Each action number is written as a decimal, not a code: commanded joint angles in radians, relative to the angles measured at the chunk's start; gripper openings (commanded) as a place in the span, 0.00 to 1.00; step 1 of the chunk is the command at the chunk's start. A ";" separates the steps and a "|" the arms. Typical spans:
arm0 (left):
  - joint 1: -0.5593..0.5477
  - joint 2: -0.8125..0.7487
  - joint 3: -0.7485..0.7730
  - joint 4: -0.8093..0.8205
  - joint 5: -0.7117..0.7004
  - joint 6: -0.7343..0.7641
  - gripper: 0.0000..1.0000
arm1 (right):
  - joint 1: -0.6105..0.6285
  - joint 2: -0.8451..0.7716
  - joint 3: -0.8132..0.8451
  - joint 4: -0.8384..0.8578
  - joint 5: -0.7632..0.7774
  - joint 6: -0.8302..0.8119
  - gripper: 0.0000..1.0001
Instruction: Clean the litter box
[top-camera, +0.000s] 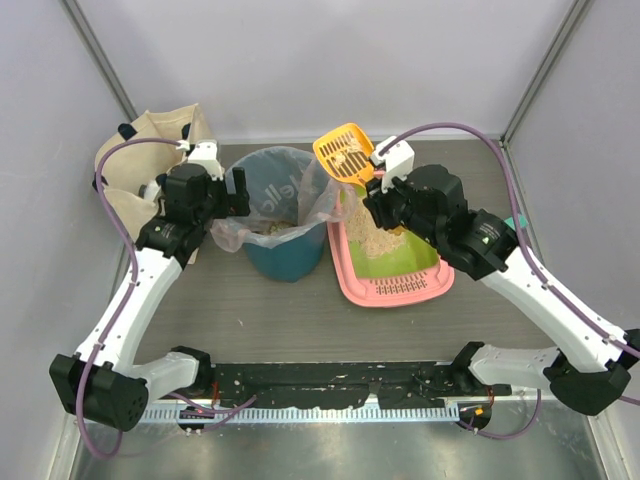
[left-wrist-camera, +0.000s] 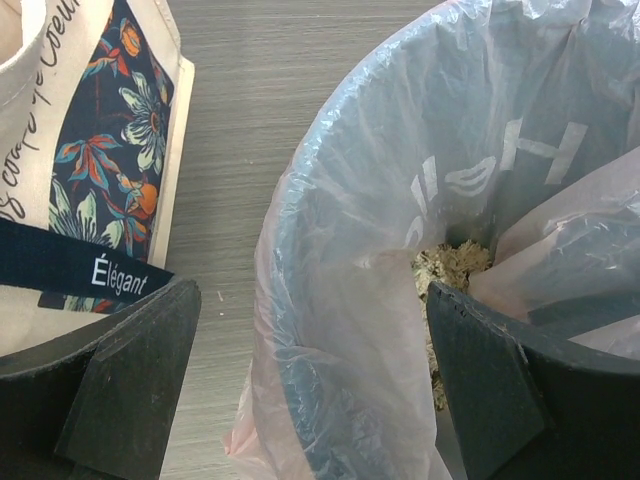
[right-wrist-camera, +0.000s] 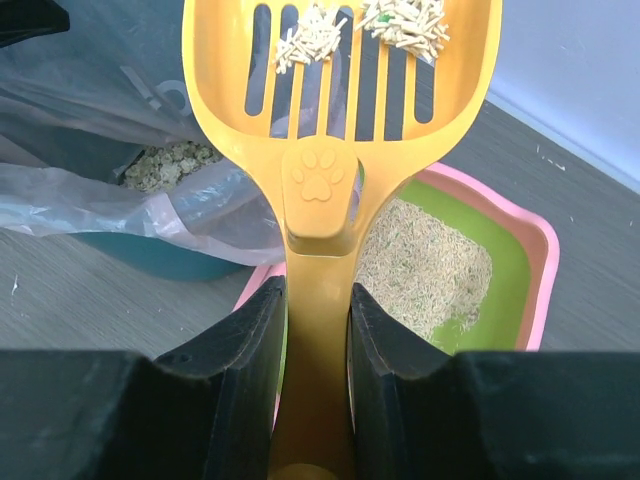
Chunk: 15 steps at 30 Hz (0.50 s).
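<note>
The shallow pink plastic litter box (top-camera: 352, 285) with a green floor lay under the right gripper (right-wrist-camera: 318, 310), which clamped the handle of an orange slotted scoop (right-wrist-camera: 340, 60) carrying pellets. The tray's left edge sat just beside the teal, bag-lined round bin (top-camera: 285, 250). The left gripper (left-wrist-camera: 310, 380) stood wide, astride that bin's rim. Grey tabletop (top-camera: 300, 320) stretched nearer the bases.

The arms (top-camera: 128, 300) have white links (top-camera: 555, 300), black joints (top-camera: 95, 385), purple cables (top-camera: 445, 125) and black pincer fingers (left-wrist-camera: 130, 390)

We list obstacles: bag (top-camera: 130, 160) far left, bin (top-camera: 285, 258) centre, box (top-camera: 350, 282) just right, scoop (top-camera: 343, 150) above them; open table (top-camera: 300, 325) near.
</note>
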 joint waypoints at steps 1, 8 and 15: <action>0.005 -0.015 0.043 0.014 0.015 0.003 1.00 | 0.020 0.020 0.070 0.053 -0.017 -0.071 0.01; 0.006 -0.018 0.036 0.034 0.096 -0.007 0.92 | 0.092 0.088 0.127 0.046 0.119 -0.158 0.01; 0.006 -0.018 0.028 0.047 0.126 -0.013 0.75 | 0.196 0.162 0.170 0.015 0.374 -0.278 0.01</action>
